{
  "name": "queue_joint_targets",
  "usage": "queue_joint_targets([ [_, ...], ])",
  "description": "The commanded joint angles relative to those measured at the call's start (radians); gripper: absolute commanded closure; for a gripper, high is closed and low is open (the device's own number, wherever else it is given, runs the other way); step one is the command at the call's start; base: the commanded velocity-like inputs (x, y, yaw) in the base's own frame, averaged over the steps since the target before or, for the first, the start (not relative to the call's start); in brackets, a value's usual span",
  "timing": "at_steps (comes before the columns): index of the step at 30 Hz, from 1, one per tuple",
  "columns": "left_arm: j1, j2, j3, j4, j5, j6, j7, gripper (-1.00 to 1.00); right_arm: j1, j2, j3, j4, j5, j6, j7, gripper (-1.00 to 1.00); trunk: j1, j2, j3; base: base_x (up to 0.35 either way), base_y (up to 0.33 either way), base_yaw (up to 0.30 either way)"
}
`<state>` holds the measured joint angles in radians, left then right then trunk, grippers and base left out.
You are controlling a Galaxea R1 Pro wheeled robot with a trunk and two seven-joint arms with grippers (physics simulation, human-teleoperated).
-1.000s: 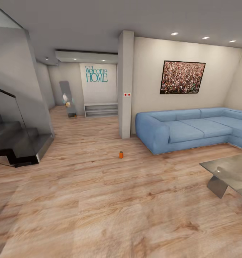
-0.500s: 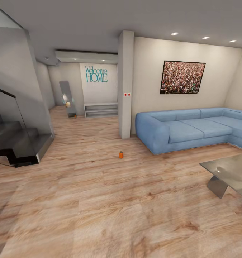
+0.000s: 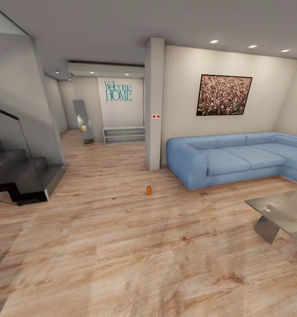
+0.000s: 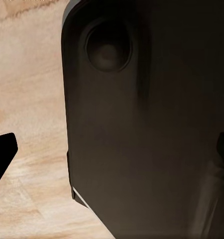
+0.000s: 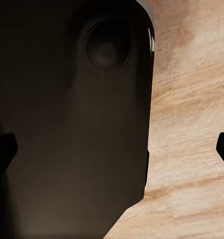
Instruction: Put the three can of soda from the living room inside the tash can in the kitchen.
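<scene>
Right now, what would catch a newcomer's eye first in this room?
Probably the big blue corner sofa along the right wall, under a framed picture. Then a small orange can standing alone on the wood floor, and teal "Welcome HOME" lettering down the hallway.

Bright even render, ceiling spotlights (image 3: 252,46) lit, edges wide-angle stretched, wrist views dark, soft

Teal lettering "Welcome HOME" (image 3: 118,90) stands on the far white wall (image 3: 122,110).

Home living room, blue sofa (image 3: 236,156), staircase (image 3: 20,176)
</scene>
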<state>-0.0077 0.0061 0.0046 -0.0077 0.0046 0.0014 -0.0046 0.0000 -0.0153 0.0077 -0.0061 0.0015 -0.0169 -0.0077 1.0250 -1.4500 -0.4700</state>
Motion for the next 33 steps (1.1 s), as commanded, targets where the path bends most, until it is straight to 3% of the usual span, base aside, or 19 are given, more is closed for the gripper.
queue_joint_targets([
  [1, 0.0, 0.0, 0.0, 0.0, 0.0, 0.0, 0.0, -1.0, 0.0, 0.0, 0.0, 0.0, 0.0, 0.0, 0.0, -1.0, 0.0, 0.0, 0.0, 0.0, 0.0, 0.0],
  [15, 0.0, -0.001, 0.0, -0.001, 0.0, -0.001, 0.0, -1.0, 0.0, -0.001, 0.0, -0.001, 0.0, -0.004, 0.001, -1.0, 0.0, 0.0, 0.0, 0.0, 0.0, 0.0],
  [22, 0.0, -0.001, 0.0, -0.007, 0.001, -0.005, 0.0, -1.0, 0.0, -0.007, -0.001, -0.004, 0.005, -0.075, 0.003, -1.0, 0.0, 0.0, 0.0, 0.0, 0.0, 0.0],
  [23, 0.0, 0.001, -0.001, -0.031, 0.001, -0.041, 0.001, -1.0, 0.0, -0.013, -0.001, -0.022, 0.006, -0.106, 0.007, -1.0, 0.0, 0.0, 0.0, 0.0, 0.0, 0.0],
  [28, -0.008, 0.001, -0.002, -0.083, 0.001, -0.092, 0.002, -1.0, 0.0, -0.019, 0.0, -0.099, 0.006, -0.135, 0.009, -1.0, 0.0, 0.0, 0.0, 0.0, 0.0, 0.0],
  [31, -0.019, 0.002, -0.003, -0.18, 0.001, -0.11, 0.003, -1.0, 0.0, -0.025, 0.0, -0.193, 0.006, -0.147, 0.011, -1.0, 0.0, 0.0, 0.0, 0.0, 0.0, 0.0],
  [33, -0.022, 0.007, -0.002, -0.293, 0.002, -0.111, 0.002, -1.0, 0.0, -0.027, 0.0, -0.279, 0.006, -0.15, 0.02, -1.0, 0.0, 0.0, 0.0, 0.0, 0.0, 0.0],
])
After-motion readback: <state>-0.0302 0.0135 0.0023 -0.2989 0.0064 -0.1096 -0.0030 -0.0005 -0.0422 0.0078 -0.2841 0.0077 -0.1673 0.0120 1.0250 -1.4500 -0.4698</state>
